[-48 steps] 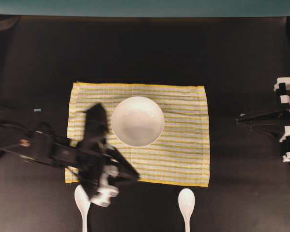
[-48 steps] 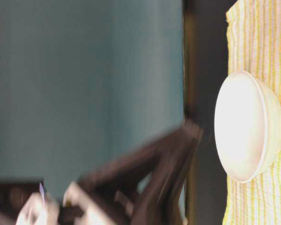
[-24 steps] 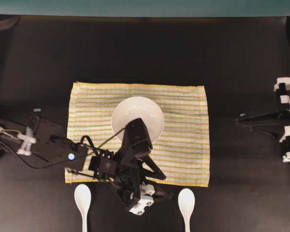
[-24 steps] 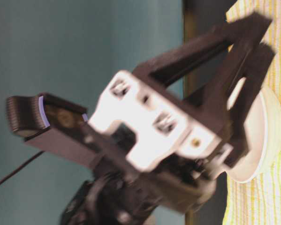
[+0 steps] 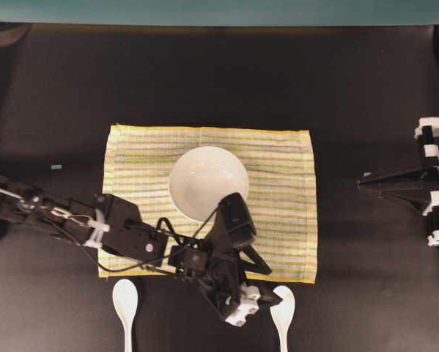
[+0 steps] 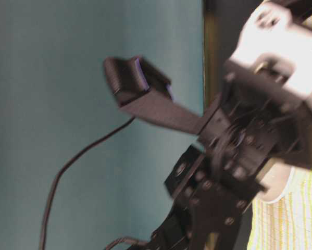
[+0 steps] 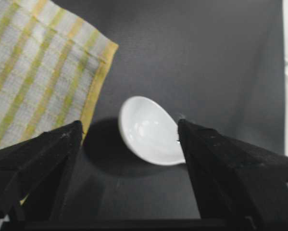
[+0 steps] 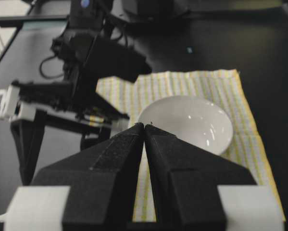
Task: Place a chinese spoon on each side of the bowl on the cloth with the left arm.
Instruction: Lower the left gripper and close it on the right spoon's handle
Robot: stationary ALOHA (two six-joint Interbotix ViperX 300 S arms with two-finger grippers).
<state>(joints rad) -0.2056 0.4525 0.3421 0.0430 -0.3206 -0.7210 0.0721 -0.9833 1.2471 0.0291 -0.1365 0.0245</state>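
Note:
The white bowl (image 5: 208,183) sits in the middle of the yellow-striped cloth (image 5: 285,220). Two white chinese spoons lie on the black table in front of the cloth, one at the left (image 5: 124,301) and one at the right (image 5: 283,314). My left arm reaches across, and its gripper (image 5: 275,283) hangs open just above the right spoon. In the left wrist view the gripper (image 7: 129,132) has that spoon's scoop (image 7: 151,137) between its spread fingers, with nothing gripped. My right gripper (image 8: 144,126) is shut and empty, parked at the right edge (image 5: 362,181).
The cloth's front right corner (image 7: 103,53) lies just beyond the left finger. The left arm's links and cables (image 5: 124,235) stretch over the cloth's front left part. In the table-level view the arm (image 6: 239,156) stands blurred in front of the bowl (image 6: 278,187).
My left gripper has swung right from beside the left spoon to over the right spoon, and its jaws have opened wide. The right arm, bowl and spoons have not moved.

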